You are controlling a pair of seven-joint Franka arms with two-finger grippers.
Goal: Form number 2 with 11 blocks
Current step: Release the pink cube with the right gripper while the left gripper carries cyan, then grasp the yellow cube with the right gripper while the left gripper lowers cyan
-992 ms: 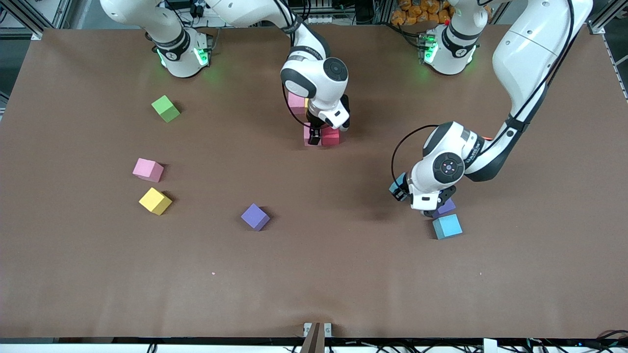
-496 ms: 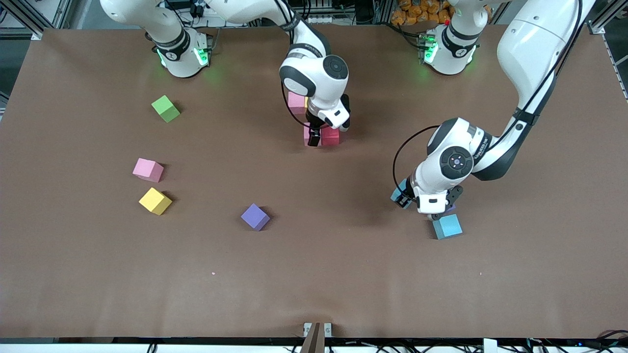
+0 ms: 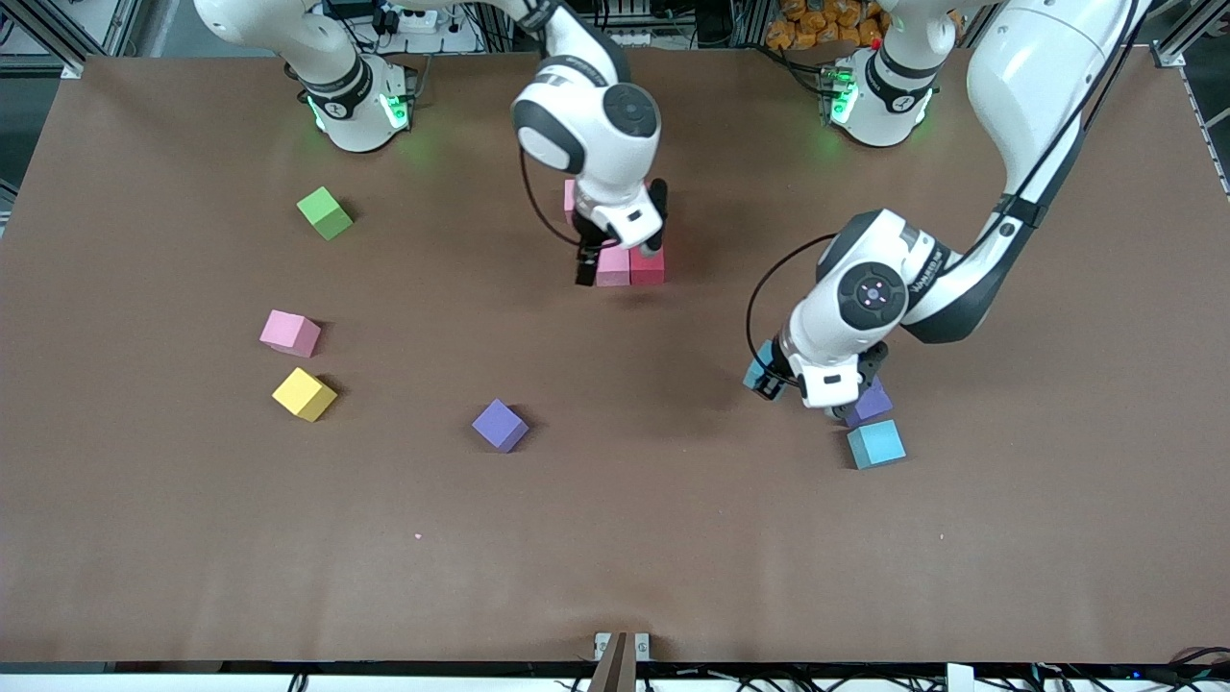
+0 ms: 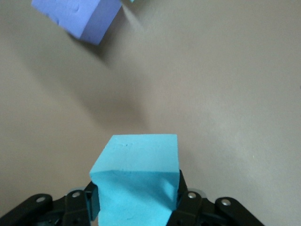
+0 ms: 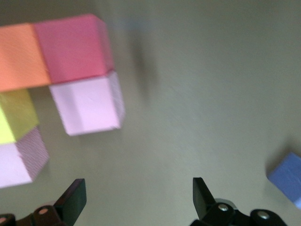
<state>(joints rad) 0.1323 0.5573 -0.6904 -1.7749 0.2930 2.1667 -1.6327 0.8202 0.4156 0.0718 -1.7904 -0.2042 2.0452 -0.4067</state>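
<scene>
- You see the brown table (image 3: 615,538) evenly and brightly lit from overhead, with no glare on its matte surface.
- Soft, short shadows sit beside each cube, and broader diffuse ones under both arms.
- Green lamps glow at the two bases and tint the table there.
- Your right wrist view is smeared; the cube edges ahead of the jaws look soft.
- Your left wrist view is sharper, with a blurred shadow streak ahead of the jaws.

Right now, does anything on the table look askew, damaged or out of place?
Mostly tidy. The light blue cube in the left gripper looks dented where the fingers squeeze it. The right gripper hangs open over the partly built digit, whose cubes sit flush. The loose green cube sits turned at an angle, apart.
</scene>
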